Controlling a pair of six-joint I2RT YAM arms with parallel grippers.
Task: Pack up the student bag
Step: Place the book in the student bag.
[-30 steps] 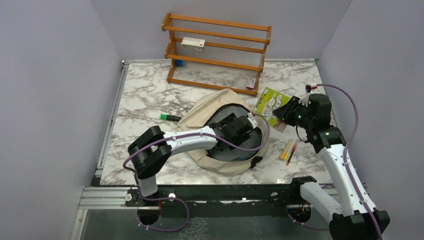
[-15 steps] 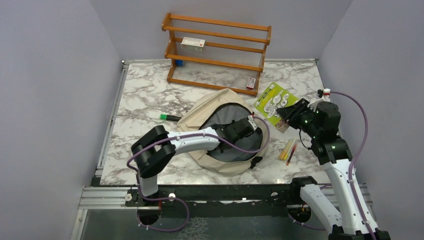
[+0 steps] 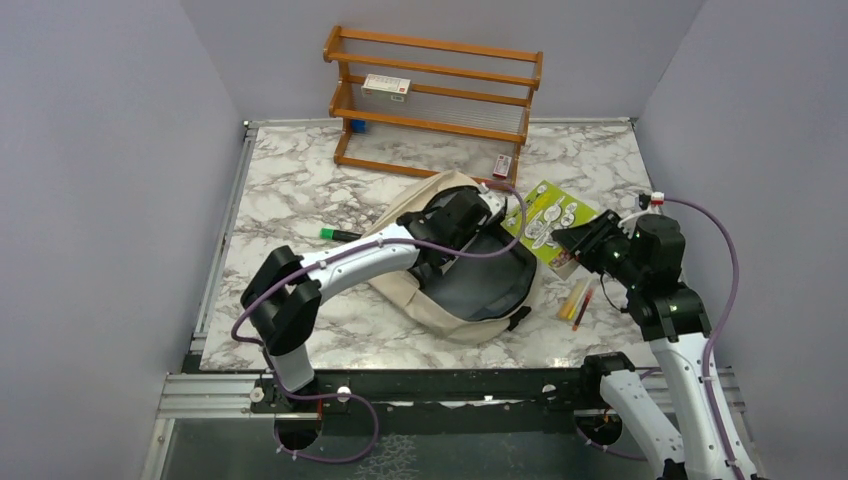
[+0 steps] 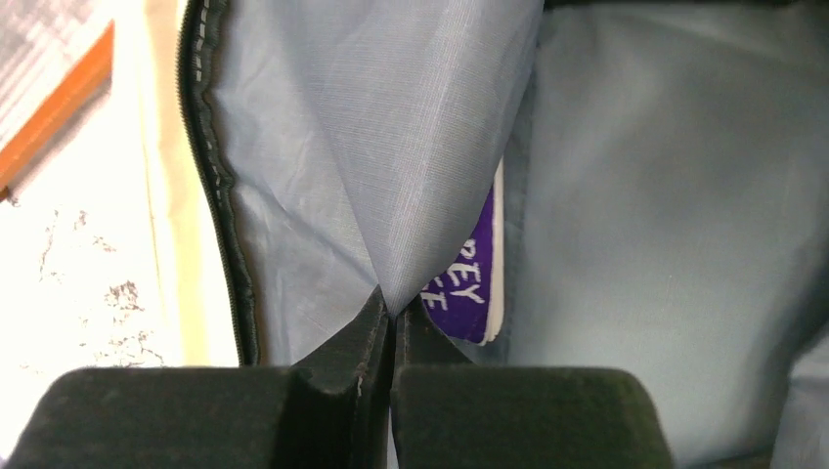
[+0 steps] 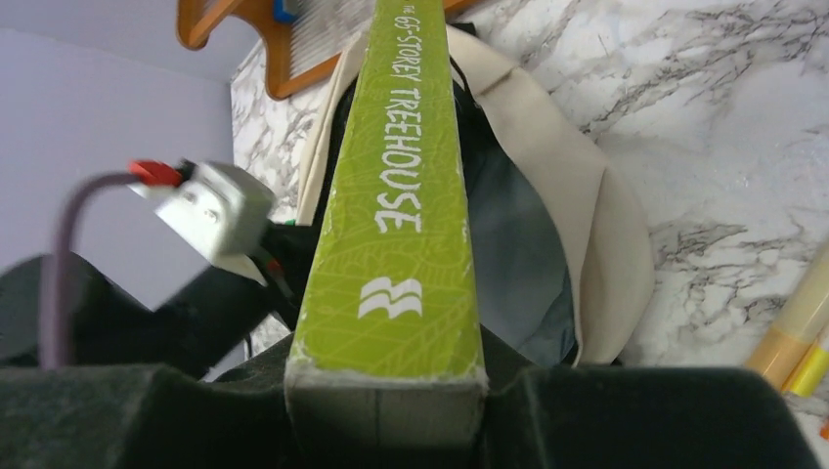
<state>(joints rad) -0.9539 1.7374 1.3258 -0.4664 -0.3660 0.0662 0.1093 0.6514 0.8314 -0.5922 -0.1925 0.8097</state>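
Overhead, two wrist close-ups; shared bag (image 3: 430, 310)

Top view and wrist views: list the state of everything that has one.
student bag: lying flat, unzipped, mouth open.
left gripper: jaws shut on student bag lining.
right gripper: jaws shut on green book.
green book: held up, outside the bag.
purple book: inside the bag.
highlighters: on the table, unpacked.
green marker: on the table, unpacked.

Marble table (image 3: 290, 200): student bag (image 3: 440, 318), wooden rack (image 3: 440, 125), green marker (image 3: 340, 235), pens (image 3: 577, 298).
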